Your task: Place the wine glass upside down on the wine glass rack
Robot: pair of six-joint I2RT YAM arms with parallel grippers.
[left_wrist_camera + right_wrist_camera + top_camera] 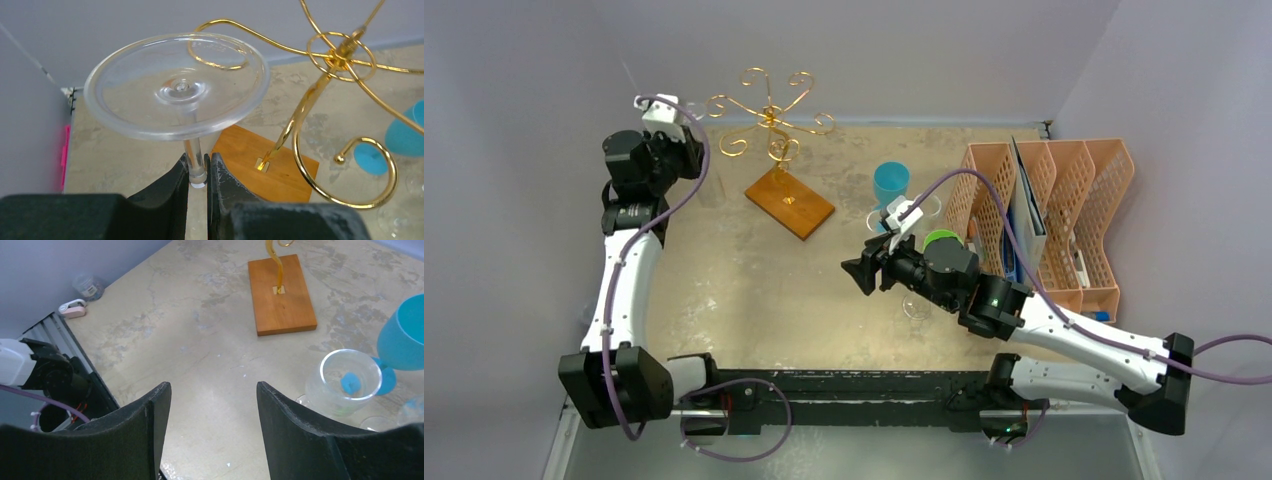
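My left gripper [199, 170] clamps the stem of the clear wine glass [177, 90], foot up beside a curl of the thin gold wire rack [342, 50] (contact unclear), where a misaligned entry could tip the rack; my right gripper [214, 410] hangs open.

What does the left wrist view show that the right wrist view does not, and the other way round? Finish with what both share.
Only the left wrist view: the left end effector shut on the stem of the wine glass, held foot up, and the hub where the gold arms of the wine glass rack meet.
Only the right wrist view: the right end effector, open and empty above the table.
Both: the rack's wooden base, the blue glass and the mottled table.
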